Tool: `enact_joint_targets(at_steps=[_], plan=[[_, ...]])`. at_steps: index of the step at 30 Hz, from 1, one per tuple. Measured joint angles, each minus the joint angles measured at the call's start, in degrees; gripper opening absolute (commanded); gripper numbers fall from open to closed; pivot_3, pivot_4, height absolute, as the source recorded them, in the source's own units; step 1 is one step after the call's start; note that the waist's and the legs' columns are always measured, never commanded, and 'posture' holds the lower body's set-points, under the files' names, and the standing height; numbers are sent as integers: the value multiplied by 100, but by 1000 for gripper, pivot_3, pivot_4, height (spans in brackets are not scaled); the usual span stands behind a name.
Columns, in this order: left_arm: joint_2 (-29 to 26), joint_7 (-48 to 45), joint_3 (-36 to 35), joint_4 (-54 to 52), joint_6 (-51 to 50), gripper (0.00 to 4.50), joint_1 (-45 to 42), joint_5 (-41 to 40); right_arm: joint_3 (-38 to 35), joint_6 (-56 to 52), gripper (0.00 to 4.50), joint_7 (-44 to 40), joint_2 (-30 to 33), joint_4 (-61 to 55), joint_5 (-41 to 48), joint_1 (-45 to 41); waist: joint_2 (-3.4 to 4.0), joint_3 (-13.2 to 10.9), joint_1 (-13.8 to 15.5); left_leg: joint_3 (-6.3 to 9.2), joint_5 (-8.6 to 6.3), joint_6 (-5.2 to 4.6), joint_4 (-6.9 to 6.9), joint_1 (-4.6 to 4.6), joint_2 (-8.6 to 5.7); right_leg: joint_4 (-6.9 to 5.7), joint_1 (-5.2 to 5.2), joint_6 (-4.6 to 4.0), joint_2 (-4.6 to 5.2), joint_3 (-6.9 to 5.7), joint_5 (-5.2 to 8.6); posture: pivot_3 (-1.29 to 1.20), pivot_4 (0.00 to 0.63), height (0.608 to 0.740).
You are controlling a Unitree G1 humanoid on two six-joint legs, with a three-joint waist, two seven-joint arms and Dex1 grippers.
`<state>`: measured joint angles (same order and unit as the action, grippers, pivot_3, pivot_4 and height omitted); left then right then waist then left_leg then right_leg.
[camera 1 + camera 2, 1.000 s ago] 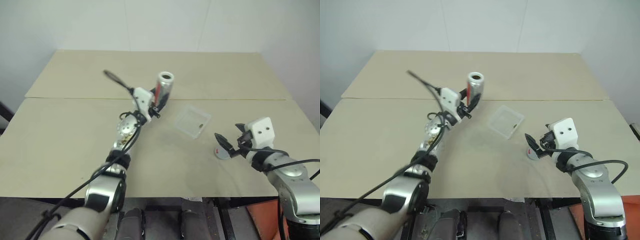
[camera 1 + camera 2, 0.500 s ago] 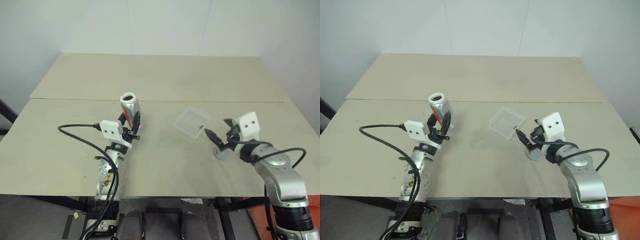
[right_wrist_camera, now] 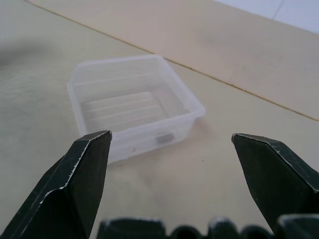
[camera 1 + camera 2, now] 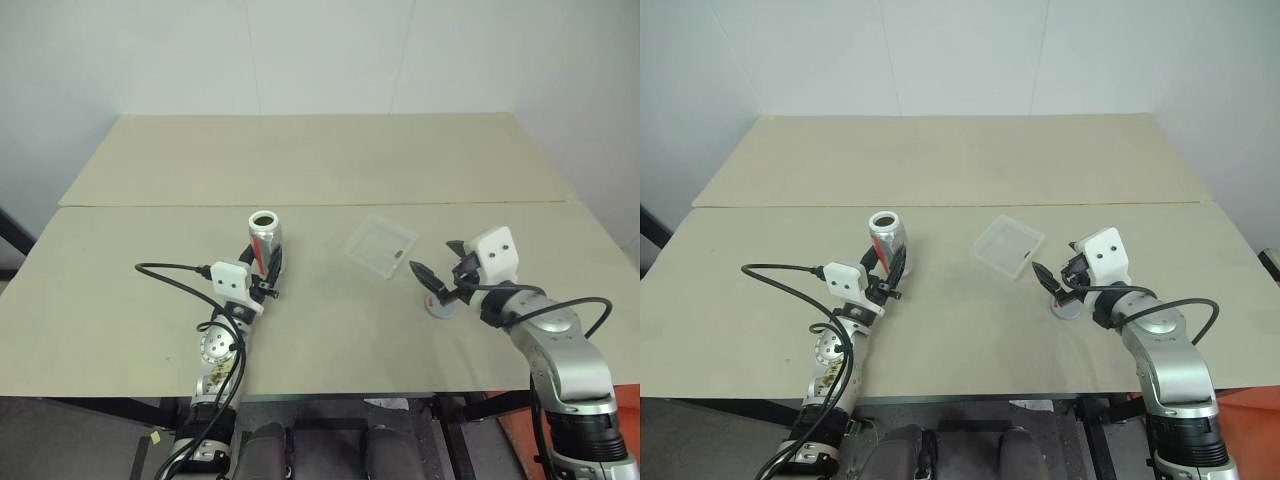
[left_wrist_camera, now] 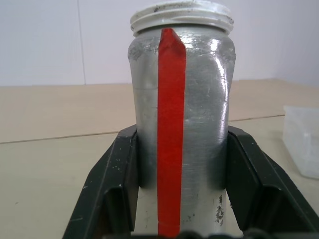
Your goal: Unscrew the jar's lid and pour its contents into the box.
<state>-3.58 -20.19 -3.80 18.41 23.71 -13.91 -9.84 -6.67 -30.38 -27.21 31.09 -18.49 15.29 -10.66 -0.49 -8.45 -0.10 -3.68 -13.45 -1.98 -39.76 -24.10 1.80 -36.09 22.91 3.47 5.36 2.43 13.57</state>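
The left gripper (image 4: 268, 277) clasps the jar (image 4: 264, 238), upright and lidless just above the worktop (image 4: 330, 160). The box (image 4: 380, 245) lies off to its right, nearer the right gripper (image 4: 432, 278), whose jaws gape empty beside the lid (image 4: 438, 307). Open worktop separates jar and box.

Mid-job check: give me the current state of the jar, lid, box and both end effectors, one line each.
jar: upright just above the table, uncapped, mouth open, between the left end effector's fingers.
lid: off the jar, lying flat on the table under the right end effector.
box: on the table, open-topped, a small dark item inside near its wall.
left end effector: fingers against the jar's sides.
right end effector: open, holding nothing, pointed at the box.
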Motion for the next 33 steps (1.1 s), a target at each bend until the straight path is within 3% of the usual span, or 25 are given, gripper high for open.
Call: enact_joint_targets(at_steps=[5,15,23,29,33], plan=[[4,-43,-38,0,2,4480,40,-56,0,2,4500,-34,35,1,-54,1,10,6,-55,2,-1,-2,1,17,-1,5,-22,1,0,1,0,0,150,740],[-51,-111,29,-524,-156,4480,633,-106,-7,121,4500,-132,78,118,-66,-24,7,4,-94,8,-5,-6,7,39,4,11,-42,0,-1,2,2,0,150,740],[-550,-76,-103,-2000,-974,4480,1788,-297,-5,130,4500,-105,27,114,-68,45,-7,-4,-74,11,-6,-5,7,36,9,10,-38,-3,2,1,4,0,150,740],[-1807,-1406,-332,-3009,-1684,4480,3063,-1349,-6,153,4500,-221,80,80,-73,276,-15,-9,-88,0,-6,-4,20,32,20,2,-10,-38,3,3,24,0,150,740],[-2851,-2394,-982,-3449,-1979,4480,3425,-2087,-565,279,4500,-1180,886,-239,355,971,-18,-12,20,-5,-6,-4,27,27,19,11,15,-61,18,-1,47,0,150,740]])
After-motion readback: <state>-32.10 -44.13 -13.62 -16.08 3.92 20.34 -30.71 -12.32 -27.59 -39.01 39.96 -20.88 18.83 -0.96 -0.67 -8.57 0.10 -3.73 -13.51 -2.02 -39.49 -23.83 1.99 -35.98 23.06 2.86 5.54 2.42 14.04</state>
